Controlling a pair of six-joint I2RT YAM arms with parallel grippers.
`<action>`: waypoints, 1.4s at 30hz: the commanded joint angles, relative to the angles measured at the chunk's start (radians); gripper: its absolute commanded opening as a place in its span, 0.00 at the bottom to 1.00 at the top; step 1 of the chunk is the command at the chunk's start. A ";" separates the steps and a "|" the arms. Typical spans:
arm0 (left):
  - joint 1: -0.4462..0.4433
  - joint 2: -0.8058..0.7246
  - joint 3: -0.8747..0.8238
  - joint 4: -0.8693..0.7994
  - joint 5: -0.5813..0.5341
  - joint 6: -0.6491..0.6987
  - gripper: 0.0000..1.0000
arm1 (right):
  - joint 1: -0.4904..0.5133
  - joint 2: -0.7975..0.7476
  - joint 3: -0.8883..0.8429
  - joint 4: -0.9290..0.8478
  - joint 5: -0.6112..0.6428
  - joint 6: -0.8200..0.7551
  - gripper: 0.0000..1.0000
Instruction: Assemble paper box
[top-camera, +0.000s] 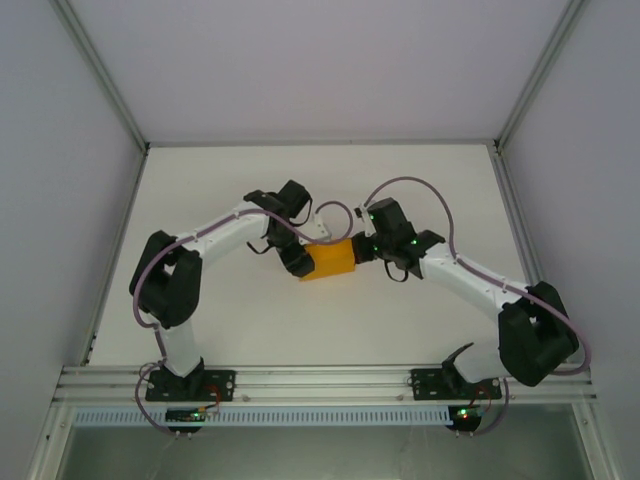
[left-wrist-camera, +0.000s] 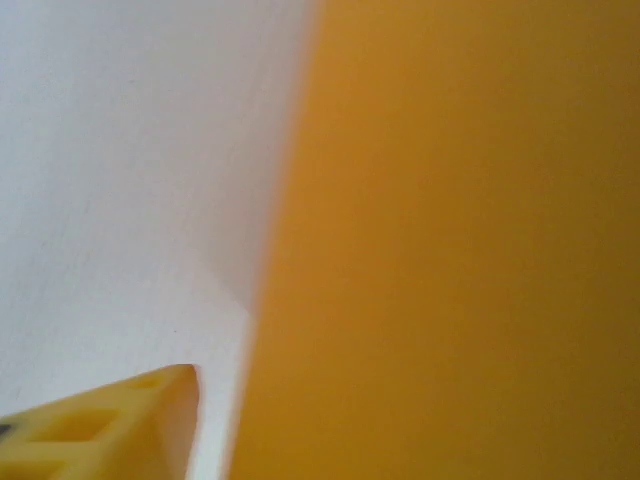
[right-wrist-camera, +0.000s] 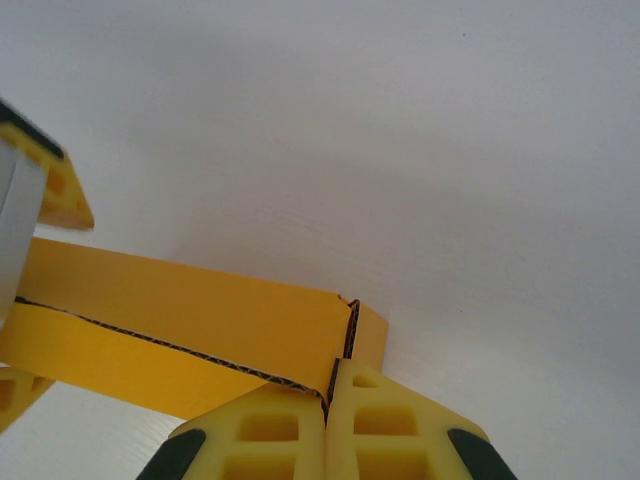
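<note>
The orange-yellow paper box (top-camera: 335, 258) lies at the table's middle, between my two grippers. My right gripper (top-camera: 372, 250) is at its right end. In the right wrist view this gripper (right-wrist-camera: 330, 368) is shut on an upright corrugated wall at the corner of the box (right-wrist-camera: 200, 310). My left gripper (top-camera: 298, 262) is at the box's left end. Its yellow fingers (right-wrist-camera: 60, 190) stand apart, one on each side of the box. In the left wrist view, blurred orange card (left-wrist-camera: 450, 250) hides one finger, and the other finger (left-wrist-camera: 110, 425) is separated from the card by a strip of table.
The white table (top-camera: 230, 200) is walled by pale panels on three sides. An aluminium rail (top-camera: 320, 380) carrying both arm bases runs along the near edge. Each arm's cable (top-camera: 420, 190) loops above its wrist.
</note>
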 joint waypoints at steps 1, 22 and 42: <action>-0.004 -0.051 0.023 0.029 -0.011 -0.031 1.00 | 0.033 0.028 0.023 -0.195 0.090 0.081 0.00; -0.008 -0.361 -0.163 0.141 -0.207 -0.423 0.52 | 0.101 0.131 0.162 -0.325 0.217 0.220 0.00; -0.008 -0.273 -0.178 0.205 -0.202 -0.439 0.32 | 0.119 0.195 0.242 -0.409 0.187 0.220 0.00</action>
